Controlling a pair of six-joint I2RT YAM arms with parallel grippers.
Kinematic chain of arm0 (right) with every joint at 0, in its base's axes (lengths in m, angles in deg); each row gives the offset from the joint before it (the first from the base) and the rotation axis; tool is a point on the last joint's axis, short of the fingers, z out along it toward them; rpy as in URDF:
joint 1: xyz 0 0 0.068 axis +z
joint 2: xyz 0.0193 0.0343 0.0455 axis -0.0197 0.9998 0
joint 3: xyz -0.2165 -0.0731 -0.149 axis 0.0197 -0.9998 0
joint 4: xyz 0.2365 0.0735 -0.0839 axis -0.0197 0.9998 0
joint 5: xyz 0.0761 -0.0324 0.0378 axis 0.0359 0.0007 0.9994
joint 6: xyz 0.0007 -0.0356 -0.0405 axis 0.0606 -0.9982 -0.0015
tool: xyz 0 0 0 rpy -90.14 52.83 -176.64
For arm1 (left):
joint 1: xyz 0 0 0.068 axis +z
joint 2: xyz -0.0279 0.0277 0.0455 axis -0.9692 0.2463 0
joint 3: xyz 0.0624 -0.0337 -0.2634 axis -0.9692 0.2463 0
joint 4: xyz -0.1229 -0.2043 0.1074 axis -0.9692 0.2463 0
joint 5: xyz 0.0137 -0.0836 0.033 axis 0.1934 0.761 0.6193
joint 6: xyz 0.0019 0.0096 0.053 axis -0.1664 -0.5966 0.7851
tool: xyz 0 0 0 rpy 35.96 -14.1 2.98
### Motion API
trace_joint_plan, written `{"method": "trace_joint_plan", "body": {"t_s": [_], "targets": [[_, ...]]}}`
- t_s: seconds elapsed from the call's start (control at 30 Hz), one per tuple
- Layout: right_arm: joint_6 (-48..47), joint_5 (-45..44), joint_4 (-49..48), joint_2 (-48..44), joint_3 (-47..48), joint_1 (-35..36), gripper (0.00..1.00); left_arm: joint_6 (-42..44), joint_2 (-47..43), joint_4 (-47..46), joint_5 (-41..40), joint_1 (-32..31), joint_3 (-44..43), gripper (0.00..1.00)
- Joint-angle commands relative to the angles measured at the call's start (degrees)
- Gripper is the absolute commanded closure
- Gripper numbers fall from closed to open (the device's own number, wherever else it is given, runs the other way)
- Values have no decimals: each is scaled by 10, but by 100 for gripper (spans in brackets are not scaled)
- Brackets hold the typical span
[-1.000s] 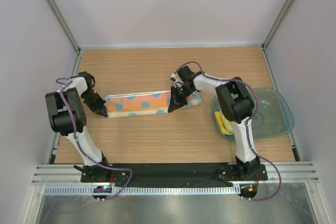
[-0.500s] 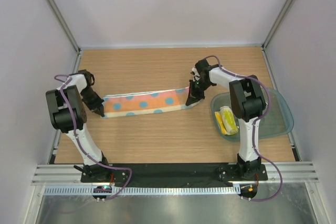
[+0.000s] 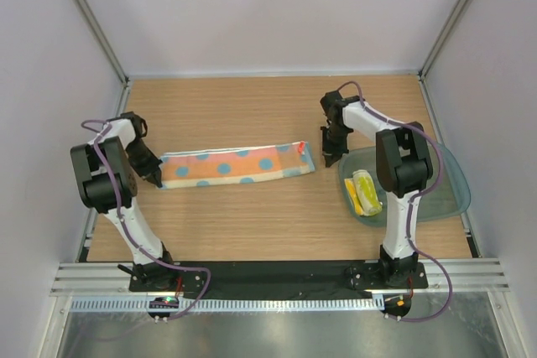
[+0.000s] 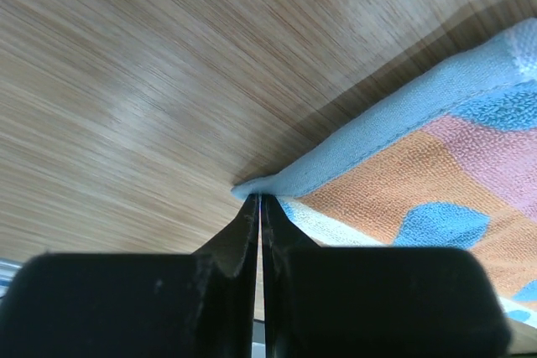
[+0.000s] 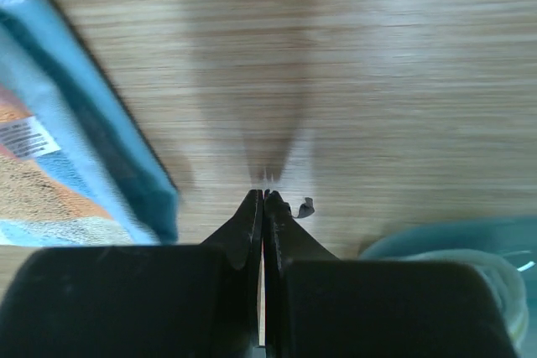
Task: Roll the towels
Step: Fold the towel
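The light blue towel (image 3: 235,165) with blue spots on orange and pink lies as a long flat strip across the middle of the table. My left gripper (image 3: 158,180) is shut on its left corner; in the left wrist view the fingertips (image 4: 258,199) pinch the blue hem of the towel (image 4: 419,165). My right gripper (image 3: 330,159) is shut and holds nothing, just right of the towel's right end. In the right wrist view it (image 5: 264,194) hangs over bare wood, with the towel (image 5: 75,165) off to its left. The yellow towel (image 3: 365,192) lies rolled in the tub.
The clear bluish plastic tub (image 3: 457,182) stands at the right, close beside my right gripper; its rim (image 5: 436,241) shows in the right wrist view. White walls and metal rails close in the table at the left, back and right.
My right gripper has slid off the towel's right end and moved right, toward the tub. The towel now lies full length, drawn slightly left with my left gripper.
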Motion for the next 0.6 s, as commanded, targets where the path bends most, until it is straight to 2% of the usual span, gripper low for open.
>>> {"method": "trace_joint_plan", "body": {"t_s": [0.0, 0.1, 0.2, 0.23, 0.3, 0.37, 0.47, 0.5, 0.57], "targets": [[-8, -39, 28, -50, 44, -4, 99, 11, -26, -27, -35, 11, -6, 98], [-5, -2, 27, -69, 72, 0, 98, 10, -49, -33, -28, 10, -1, 93], [-2, 26, 32, -92, 131, 9, 79, 9, -70, -41, -7, 10, 6, 84], [3, 34, 36, -102, 142, 14, 65, 7, -73, -44, 0, 10, 7, 81], [12, 65, 39, -109, 164, 19, 52, 5, -93, -51, 31, 10, 14, 71], [41, 96, 36, -127, 159, 29, 49, 4, -113, -61, 55, 10, 19, 57], [118, 130, -28, -178, 100, 52, 48, -1, -176, -80, 71, 4, 29, 40], [142, 133, -80, -194, 38, 59, 48, -3, -193, -83, 72, -1, 35, 38], [192, 131, -130, -235, -26, 75, 48, -11, -250, -86, 65, -10, 43, 36]]}}
